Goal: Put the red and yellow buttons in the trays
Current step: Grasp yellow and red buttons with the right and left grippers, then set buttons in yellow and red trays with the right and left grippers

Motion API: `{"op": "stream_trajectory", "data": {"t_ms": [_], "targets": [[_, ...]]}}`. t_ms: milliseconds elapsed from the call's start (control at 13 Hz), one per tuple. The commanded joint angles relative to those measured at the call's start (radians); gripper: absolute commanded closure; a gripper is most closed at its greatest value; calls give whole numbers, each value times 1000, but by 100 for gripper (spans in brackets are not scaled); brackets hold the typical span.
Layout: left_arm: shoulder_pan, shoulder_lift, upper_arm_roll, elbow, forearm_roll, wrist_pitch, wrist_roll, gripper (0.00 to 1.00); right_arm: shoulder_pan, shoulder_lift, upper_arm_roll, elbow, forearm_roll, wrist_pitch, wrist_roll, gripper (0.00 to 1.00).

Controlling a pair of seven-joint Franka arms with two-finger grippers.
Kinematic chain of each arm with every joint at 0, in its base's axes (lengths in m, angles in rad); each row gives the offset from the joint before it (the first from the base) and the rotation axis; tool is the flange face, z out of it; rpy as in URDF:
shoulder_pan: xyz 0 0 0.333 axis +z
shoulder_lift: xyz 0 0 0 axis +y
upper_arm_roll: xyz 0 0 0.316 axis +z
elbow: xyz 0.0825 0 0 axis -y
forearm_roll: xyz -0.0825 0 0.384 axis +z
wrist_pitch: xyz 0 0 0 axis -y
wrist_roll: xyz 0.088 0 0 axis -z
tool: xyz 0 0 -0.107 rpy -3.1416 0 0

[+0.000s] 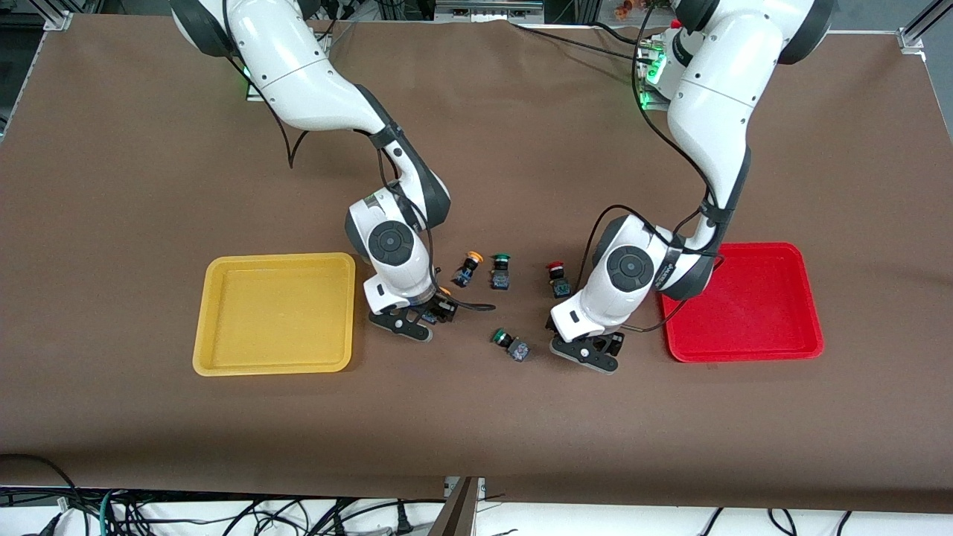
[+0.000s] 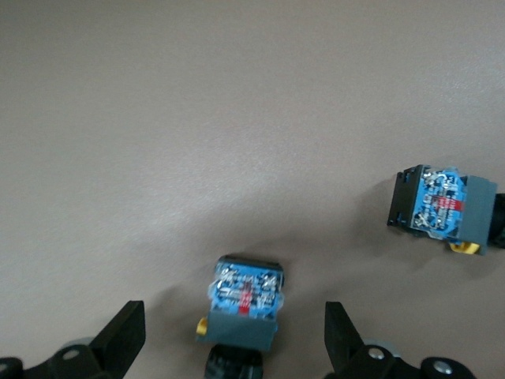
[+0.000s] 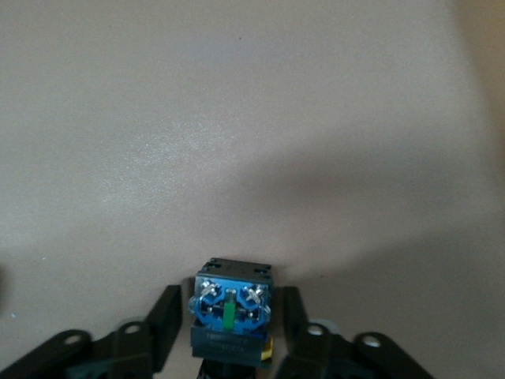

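Note:
The yellow tray (image 1: 223,357) lies toward the right arm's end, the red tray (image 1: 808,327) toward the left arm's end. My right gripper (image 1: 417,318) is low beside the yellow tray. Its fingers (image 3: 164,320) stand close on either side of a black switch (image 3: 230,308) with narrow gaps; an orange cap (image 1: 444,292) shows there. My left gripper (image 1: 588,348) is open wide over a switch (image 2: 245,304) with a blue, red-marked back; its cap is hidden. A yellow-capped button (image 1: 469,266) and a red-capped button (image 1: 557,277) lie between the arms.
Two green-capped switches lie between the grippers, one (image 1: 500,269) beside the yellow-capped button, one (image 1: 510,344) nearer the front camera. Another switch (image 2: 442,207) lies a little way from my left gripper. Brown table cloth stretches all around.

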State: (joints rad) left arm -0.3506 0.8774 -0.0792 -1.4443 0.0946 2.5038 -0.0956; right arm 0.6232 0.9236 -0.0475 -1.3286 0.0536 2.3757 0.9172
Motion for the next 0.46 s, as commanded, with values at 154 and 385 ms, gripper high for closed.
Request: {"op": "stream_trajectory", "data": {"t_ms": [154,385], "targets": [[-13,51,9,33,28,78,11,11,-64,-50,-11,23,-11,-62,-91,96],[-8,41,7,18,27,76,7,80,-207,-143,-6,25,0,-309,-411,96]]}}
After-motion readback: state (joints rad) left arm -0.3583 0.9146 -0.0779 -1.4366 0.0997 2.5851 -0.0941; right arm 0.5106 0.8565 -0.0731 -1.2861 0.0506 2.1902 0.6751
